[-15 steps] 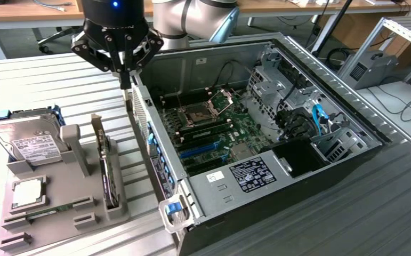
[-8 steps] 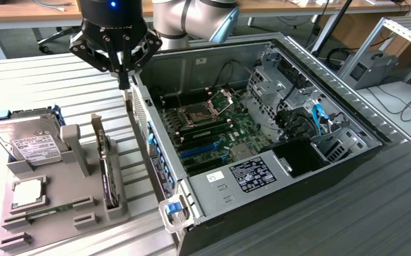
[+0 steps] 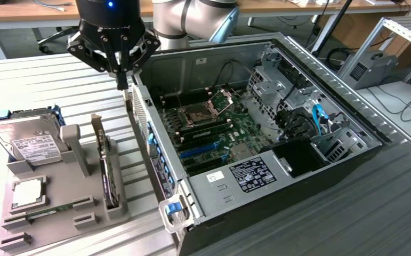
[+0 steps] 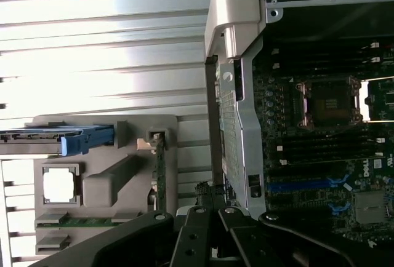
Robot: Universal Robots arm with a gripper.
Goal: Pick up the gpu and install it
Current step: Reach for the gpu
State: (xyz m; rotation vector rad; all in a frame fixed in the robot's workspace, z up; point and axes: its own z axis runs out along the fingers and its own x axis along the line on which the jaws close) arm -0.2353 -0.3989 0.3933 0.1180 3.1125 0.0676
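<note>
The gpu [image 3: 105,165] stands on its edge in a slot of the grey holder [image 3: 63,224], its silver bracket end towards the back. In the wrist view the gpu [image 4: 160,171] appears edge-on as a thin green strip. My gripper [image 3: 122,82] hangs shut and empty above the table, behind the gpu's far end and close to the rear corner of the open computer case [image 3: 212,213]. Its fingertips [image 4: 208,194] sit together between the holder [image 4: 132,128] and the case wall [image 4: 237,125]. The motherboard [image 3: 212,133] lies exposed inside.
The holder also carries a silver hard drive in a blue frame [image 3: 24,140], a square processor [image 3: 27,192] and a narrow green memory stick [image 3: 49,210]. Blue slots [image 3: 198,152] show on the motherboard. Drive cages and cables [image 3: 298,117] crowd the case's far side.
</note>
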